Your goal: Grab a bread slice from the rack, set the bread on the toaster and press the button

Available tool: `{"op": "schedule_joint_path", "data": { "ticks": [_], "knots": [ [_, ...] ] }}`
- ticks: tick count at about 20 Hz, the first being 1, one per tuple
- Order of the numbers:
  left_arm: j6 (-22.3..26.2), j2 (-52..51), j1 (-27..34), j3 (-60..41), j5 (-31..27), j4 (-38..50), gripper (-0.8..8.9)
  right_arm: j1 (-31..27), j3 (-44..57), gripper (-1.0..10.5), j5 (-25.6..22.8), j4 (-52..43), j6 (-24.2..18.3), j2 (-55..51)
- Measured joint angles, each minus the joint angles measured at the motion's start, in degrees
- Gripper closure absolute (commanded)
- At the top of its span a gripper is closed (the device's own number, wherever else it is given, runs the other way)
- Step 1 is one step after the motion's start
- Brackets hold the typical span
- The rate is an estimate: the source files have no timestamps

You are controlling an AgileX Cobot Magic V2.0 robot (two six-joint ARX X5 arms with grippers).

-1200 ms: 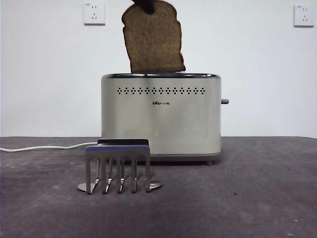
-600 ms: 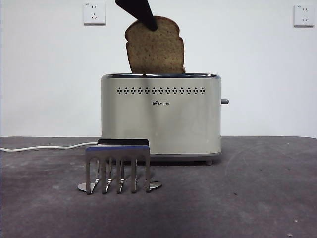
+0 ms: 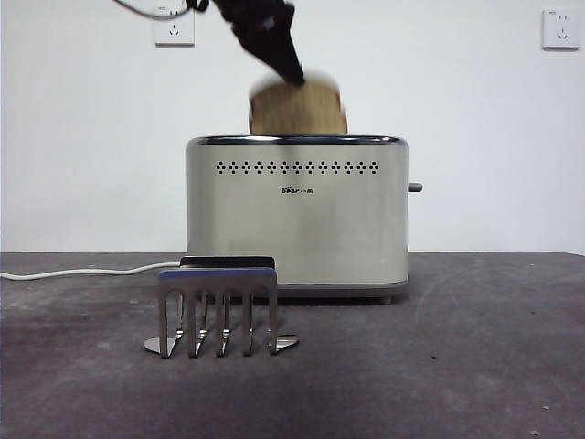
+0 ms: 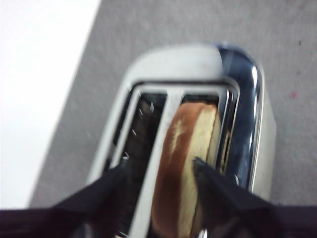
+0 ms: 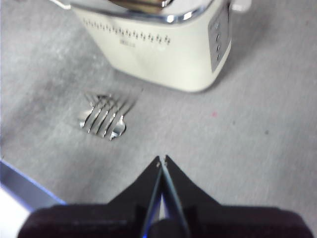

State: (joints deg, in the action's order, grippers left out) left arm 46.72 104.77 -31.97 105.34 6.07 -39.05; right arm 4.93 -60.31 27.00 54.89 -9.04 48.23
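Rack [image 3: 218, 306]: nearest on the dark tabletop [image 3: 457, 366], standing upright in front of the toaster's left part, apart from it, with nothing between its prongs.
Toaster [image 3: 297, 215]: behind the rack, vent holes and logo facing forward.
Button [image 3: 415, 187]: sticks out of the toaster's right narrow side.
Slice of bread [image 3: 298, 110]: partly sunk in one toaster slot, rounded top above the chrome rim, blurred.
Left end effector [image 4: 161, 171]: over the toaster, jaws spread apart on either side of the slice; contact with the crust cannot be told through the blur.
Right end effector [image 5: 162, 159]: hangs over bare tabletop, well apart from rack and toaster, jaws pressed together on nothing.
Wall sockets [image 3: 174, 25]: on the white wall behind.
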Motion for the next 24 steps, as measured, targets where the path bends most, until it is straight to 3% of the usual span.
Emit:
{"op": "schedule_joint_path", "data": {
  "ticks": [5,10,14,18,21,24],
  "knots": [
    [-7.45,0.31,0.20,-0.33,0.02,-0.68,4.59,0.00,0.00,9.6,0.00,-2.14,0.00,3.41],
    [-18.29,-3.74,0.20,-0.33,0.02,-1.79,4.59,0.00,0.00,9.6,0.02,-15.87,1.95,10.12],
    [-29.29,-11.39,0.20,-0.33,4.02,-7.93,4.59,-0.04,0.00,9.6,1.03,-32.89,9.51,18.51],
    [-35.10,-17.94,0.13,-0.33,12.24,-15.28,4.60,-1.64,-0.35,9.6,9.53,-49.99,21.42,29.03],
    [-36.96,-22.38,-0.09,-0.33,16.09,-17.64,4.60,-2.73,-3.26,9.6,13.77,-53.81,28.48,38.10],
    [-37.42,-24.85,-0.28,-0.33,16.59,-18.40,4.60,-3.02,-6.47,9.6,15.23,-53.90,30.71,44.02]
  ]
}}
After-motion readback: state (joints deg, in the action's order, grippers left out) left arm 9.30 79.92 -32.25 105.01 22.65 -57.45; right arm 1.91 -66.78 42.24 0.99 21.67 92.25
